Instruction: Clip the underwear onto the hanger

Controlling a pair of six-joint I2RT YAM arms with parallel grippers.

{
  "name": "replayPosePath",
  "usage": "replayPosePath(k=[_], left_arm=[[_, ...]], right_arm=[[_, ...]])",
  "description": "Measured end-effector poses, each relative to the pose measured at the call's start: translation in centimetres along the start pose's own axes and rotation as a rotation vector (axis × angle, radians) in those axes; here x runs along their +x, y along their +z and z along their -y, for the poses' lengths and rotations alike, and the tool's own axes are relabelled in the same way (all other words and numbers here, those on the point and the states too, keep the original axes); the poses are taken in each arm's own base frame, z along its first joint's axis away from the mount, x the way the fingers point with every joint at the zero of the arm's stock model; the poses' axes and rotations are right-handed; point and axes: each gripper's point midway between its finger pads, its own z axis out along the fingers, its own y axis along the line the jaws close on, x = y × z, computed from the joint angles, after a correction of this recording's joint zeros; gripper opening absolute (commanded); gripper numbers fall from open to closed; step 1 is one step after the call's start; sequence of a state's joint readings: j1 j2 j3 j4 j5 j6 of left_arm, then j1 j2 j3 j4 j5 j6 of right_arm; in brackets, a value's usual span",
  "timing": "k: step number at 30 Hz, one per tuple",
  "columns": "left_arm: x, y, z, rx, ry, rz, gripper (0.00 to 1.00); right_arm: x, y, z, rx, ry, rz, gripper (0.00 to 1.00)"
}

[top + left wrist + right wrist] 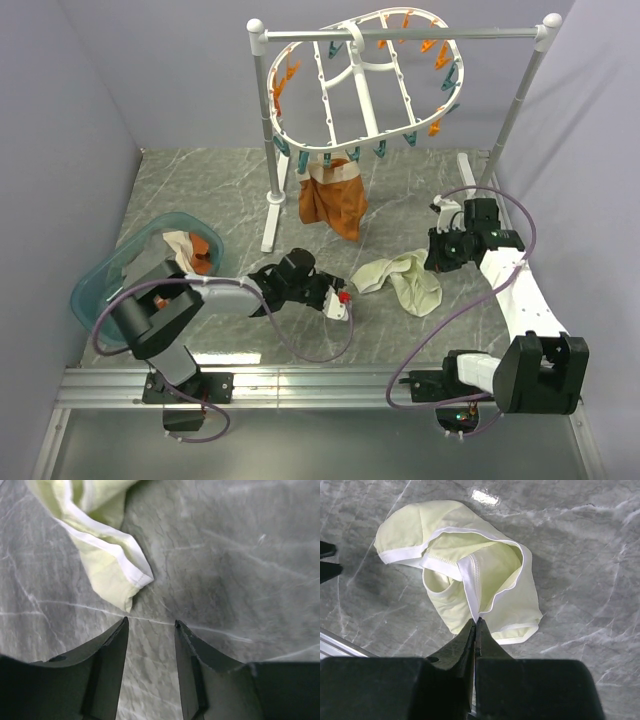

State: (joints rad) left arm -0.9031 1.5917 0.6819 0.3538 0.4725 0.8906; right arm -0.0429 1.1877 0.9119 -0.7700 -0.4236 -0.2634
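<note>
I see the left fingers point(107, 655) standing apart over the worktop point(240, 555), nothing between them, just beside a corner of the underwear point(107, 565). The right fingers point(462, 647) are pressed closed, tips at the crumpled fabric's edge. I cannot tell if any is pinched. The underwear lies on the worktop between the 2 arms, well apart from the hanger point(355, 90).

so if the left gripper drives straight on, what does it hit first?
Probably the near corner of the underwear, just ahead of the open left gripper; possibly the table first, since depth is unclear.
</note>
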Motion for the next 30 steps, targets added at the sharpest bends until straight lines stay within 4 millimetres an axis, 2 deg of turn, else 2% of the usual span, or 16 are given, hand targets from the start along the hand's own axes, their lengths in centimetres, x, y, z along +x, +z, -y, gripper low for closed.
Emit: replayPosePath(k=[3,12,15,16,18,19,22,25,27,30], left_arm=[[1.0,1.3,0.3,0.022,0.089,-0.008,0.5],[1.3,5.0,-0.5,0.005,0.229,0.012,0.5],[1.3,5.8,-0.9,-0.004,0.256,0.016,0.44],[1.4,6.1,-1.0,-0.008,0.261,0.017,0.36],[1.4,6.3,-1.3,-0.013,0.269,0.017,0.28],[1.4,6.4,-1.4,-0.016,0.275,0.018,0.2],[1.2,6.4,-1.7,-0.029,0.282,0.025,0.08],[0.8,6.2,-2.0,-0.043,0.262,0.034,0.0],[0.4,5.6,-2.2,-0.042,0.219,0.034,0.0],[-1.5,3.0,-3.6,-0.051,0.101,0.049,0.0]], right_arm=[[-0.2,-0.1,0.3,0.003,0.011,0.004,0.0],[-0.7,-0.2,1.7,0.016,0.035,0.005,0.0],[-0.7,-0.2,1.9,0.015,0.038,0.007,0.0],[-0.7,-0.2,2.0,0.013,0.037,0.007,0.0],[-0.8,-0.2,2.0,0.007,0.037,0.006,0.0],[-1.0,-0.2,2.0,0.006,0.035,0.008,0.0],[-1.2,-0.3,2.1,0.005,0.027,0.012,0.0],[-1.4,-0.6,2.3,0.008,0.01,0.016,0.0],[-1.6,-1.2,2.5,0.018,-0.01,0.024,0.0],[-1.9,-2.8,3.1,0.05,-0.042,0.058,0.0]])
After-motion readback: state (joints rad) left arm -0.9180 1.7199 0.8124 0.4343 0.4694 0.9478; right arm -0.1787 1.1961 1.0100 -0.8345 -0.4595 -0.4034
